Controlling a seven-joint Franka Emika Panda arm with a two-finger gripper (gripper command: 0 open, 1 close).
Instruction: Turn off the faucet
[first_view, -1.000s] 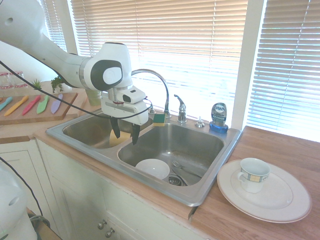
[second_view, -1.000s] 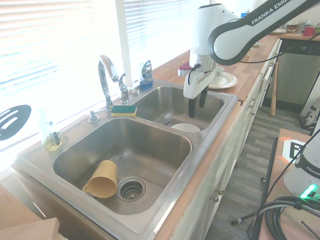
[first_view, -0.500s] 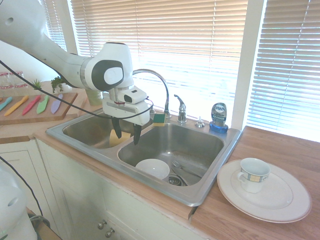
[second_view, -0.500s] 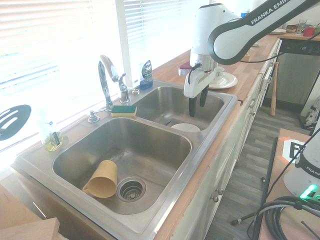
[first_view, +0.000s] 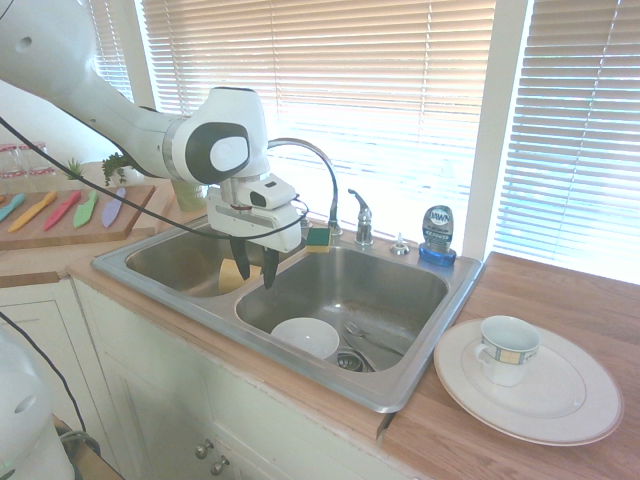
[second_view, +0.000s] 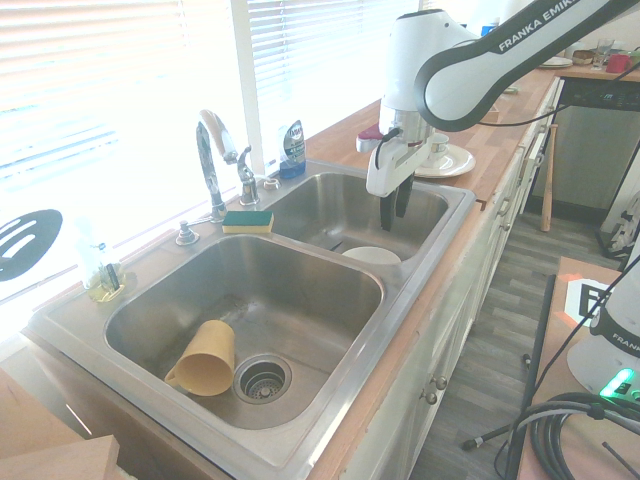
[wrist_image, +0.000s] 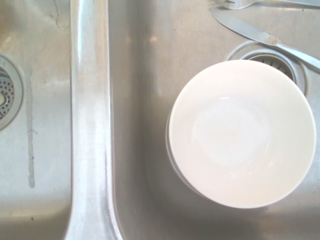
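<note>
Chrome faucet (first_view: 318, 170): we list it on the back ledge of the double steel sink (first_view: 410, 385), its thin gooseneck spout arching over the divider between the basins, with its short lever handle (first_view: 361, 216) standing separately just beside it. A green-and-yellow sponge (first_view: 319, 238) lies on the ledge by the spout's base. A small chrome cap (first_view: 399, 243) and a blue dish-soap bottle (first_view: 438, 234) follow along the same ledge.

Gripper (first_view: 252, 271): we find it pointing straight down above the sink divider, well apart from the faucet, fingers parted with a clear gap and holding nothing.

Basin contents: a white bowl (wrist_image: 242, 132) sits upright near the drain, with cutlery (wrist_image: 260, 35) beside it; a yellow cup (second_view: 203, 359) lies on its side in the other basin.

Wooden tabletop (first_view: 570, 300): a white plate (first_view: 570, 400) carries a mug (first_view: 506, 349). On the far side, coloured knives (first_view: 60, 208) rest on a wooden board (first_view: 118, 226).
</note>
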